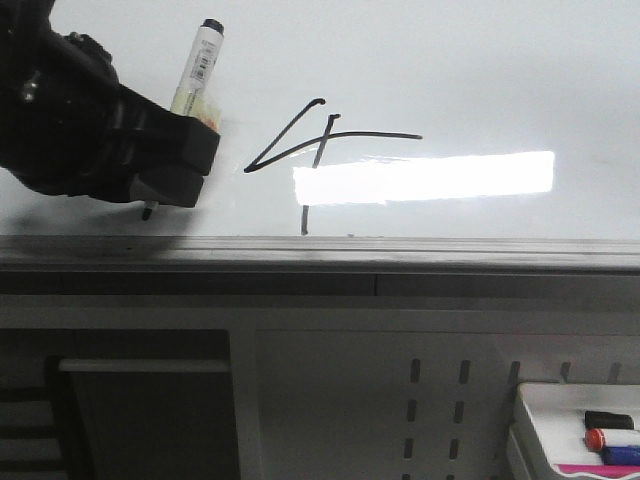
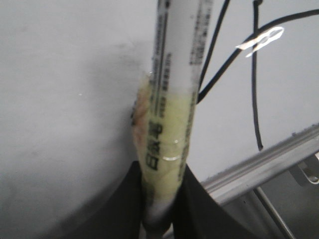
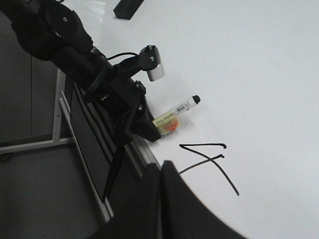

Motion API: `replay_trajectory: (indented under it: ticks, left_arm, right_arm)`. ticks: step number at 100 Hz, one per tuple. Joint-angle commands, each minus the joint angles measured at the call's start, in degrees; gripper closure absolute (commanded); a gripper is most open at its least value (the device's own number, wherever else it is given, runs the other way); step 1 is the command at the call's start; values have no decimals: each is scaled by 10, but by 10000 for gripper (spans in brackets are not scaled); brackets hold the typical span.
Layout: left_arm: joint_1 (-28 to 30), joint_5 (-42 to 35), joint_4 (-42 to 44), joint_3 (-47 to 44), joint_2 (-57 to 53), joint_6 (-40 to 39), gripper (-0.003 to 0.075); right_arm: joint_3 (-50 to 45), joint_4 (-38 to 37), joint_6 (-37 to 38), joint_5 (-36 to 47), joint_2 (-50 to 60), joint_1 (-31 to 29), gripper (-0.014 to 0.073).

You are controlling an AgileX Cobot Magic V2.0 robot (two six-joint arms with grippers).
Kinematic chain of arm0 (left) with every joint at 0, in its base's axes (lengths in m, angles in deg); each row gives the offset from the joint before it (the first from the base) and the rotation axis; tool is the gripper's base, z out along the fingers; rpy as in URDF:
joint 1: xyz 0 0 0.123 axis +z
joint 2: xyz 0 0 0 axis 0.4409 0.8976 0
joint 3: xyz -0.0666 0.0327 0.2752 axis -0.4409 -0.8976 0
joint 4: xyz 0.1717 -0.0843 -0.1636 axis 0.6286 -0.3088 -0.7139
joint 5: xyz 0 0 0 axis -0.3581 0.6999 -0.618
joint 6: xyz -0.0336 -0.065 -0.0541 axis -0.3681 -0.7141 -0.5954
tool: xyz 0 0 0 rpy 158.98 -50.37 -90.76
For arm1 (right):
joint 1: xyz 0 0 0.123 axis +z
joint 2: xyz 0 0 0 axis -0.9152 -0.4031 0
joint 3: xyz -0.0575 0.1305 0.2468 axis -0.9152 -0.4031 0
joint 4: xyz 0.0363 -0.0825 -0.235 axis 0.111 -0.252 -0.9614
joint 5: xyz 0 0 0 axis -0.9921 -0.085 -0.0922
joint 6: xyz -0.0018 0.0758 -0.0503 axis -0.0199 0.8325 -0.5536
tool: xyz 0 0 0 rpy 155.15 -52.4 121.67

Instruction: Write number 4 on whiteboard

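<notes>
On the left, our left hand [image 1: 170,165] is clamped tight on a marker [image 1: 196,66]. The marker's black tip [image 1: 147,212] points down, very near the whiteboard [image 1: 500,70]. We cannot tell if the tip is touching the board or just off it.

If we bump the tip down now, it could leave a spot or a line we do not want, just beside our work. If the hand slides to the right while it is this low, it could drag over the ink and smear it.

Next, to the right of the hand, sits the number 4 [image 1: 320,140]. It is drawn in thin black lines, above the grey bottom edge [image 1: 400,245] of the board. A bright patch of light [image 1: 425,177] lies across its stem, so we cannot see that part of the line.

Our right hand [image 3: 160,199] looks closed, with nothing in it. It hangs well back from the 4. If it comes close, it might rub the ink too.
</notes>
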Motion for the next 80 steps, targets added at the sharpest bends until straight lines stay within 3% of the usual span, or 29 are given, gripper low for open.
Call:
replay_trajectory:
  ticks: [1, 29, 80]
  left_arm:
    - [-1, -18, -29, 32, -4, -6, 741]
    - [-1, -71, -69, 67, 28, -6, 741]
    - [-1, -96, -137, 67, 54, -9, 740]
  right_arm:
    - [15, -16, 2, 31, -1, -1, 645]
    - [13, -17, 21, 31, -1, -1, 645]
    - [13, -17, 26, 31, -1, -1, 645]
